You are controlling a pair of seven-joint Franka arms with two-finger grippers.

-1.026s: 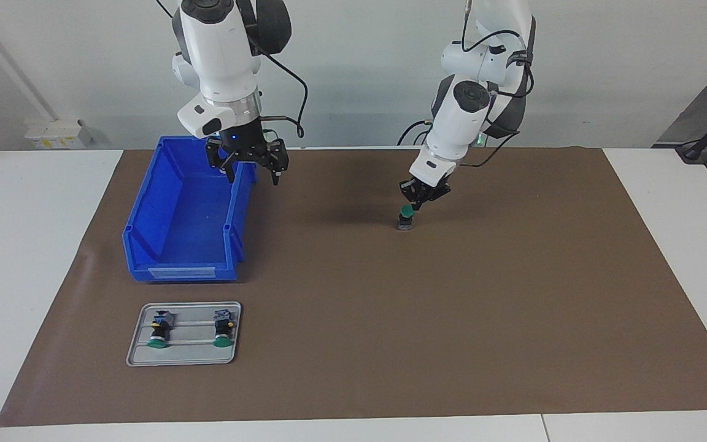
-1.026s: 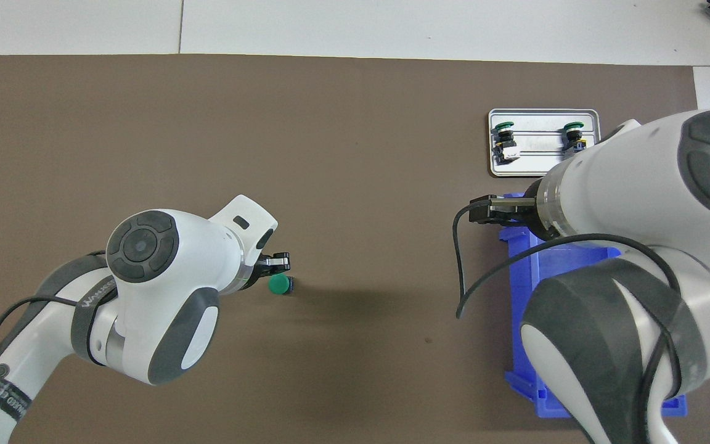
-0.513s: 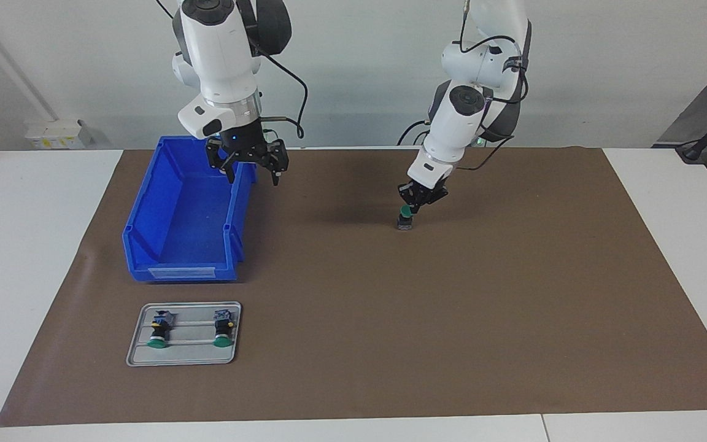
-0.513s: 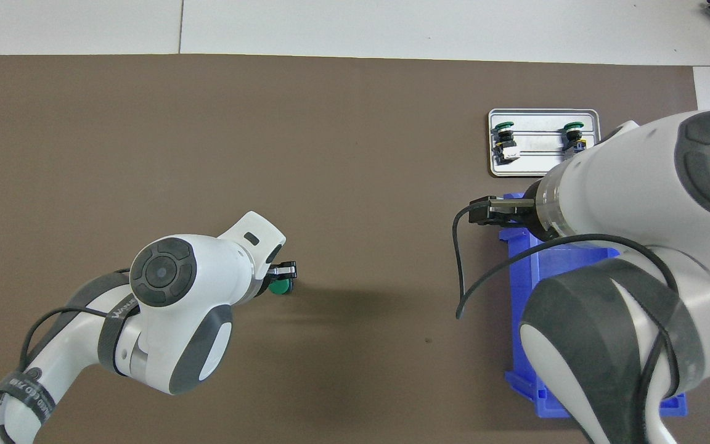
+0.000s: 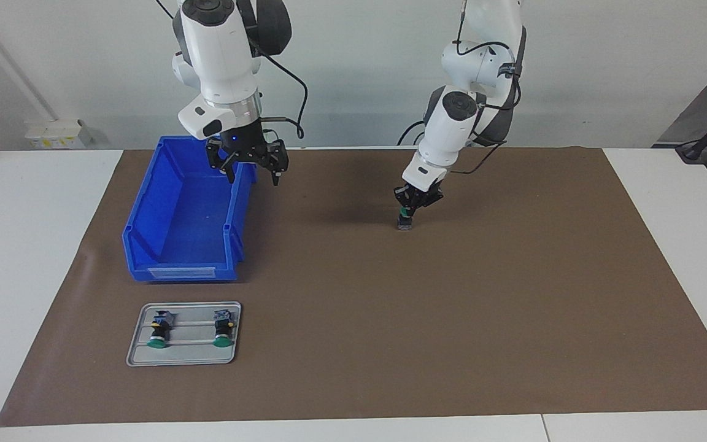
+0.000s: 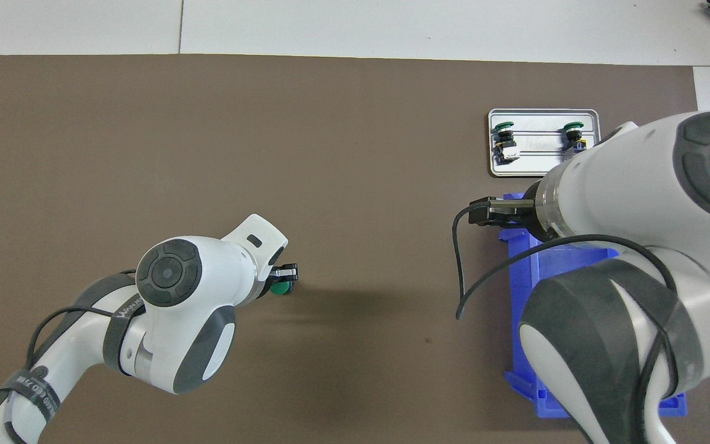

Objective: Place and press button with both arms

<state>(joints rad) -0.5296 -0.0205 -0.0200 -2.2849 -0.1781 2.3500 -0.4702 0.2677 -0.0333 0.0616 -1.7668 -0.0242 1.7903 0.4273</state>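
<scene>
The small green-capped push-button with a black body (image 5: 404, 221) already stands on the brown mat of the tabletop (image 5: 513, 294), toward the left arm's end and well apart from the blue plastic bin (image 5: 163, 245). Its long axis is upright, cap up, contact block down. The left hand (image 5: 409, 210), fingertips closed together, is down on the cap, so the press looks underway. The right hand (image 5: 249, 166) waits open over the bin's edge, holding nothing.

- button (image 5: 404, 222) upright on mat (image 5: 452, 319), mid-table
- L gripper (image 5: 409, 212) directly over button
- bin (image 5: 181, 215) at R-arm end; R gripper (image 5: 249, 169) over its rim
- tray (image 5: 185, 356) w/ 2 spare buttons, farther from robots than bin
</scene>
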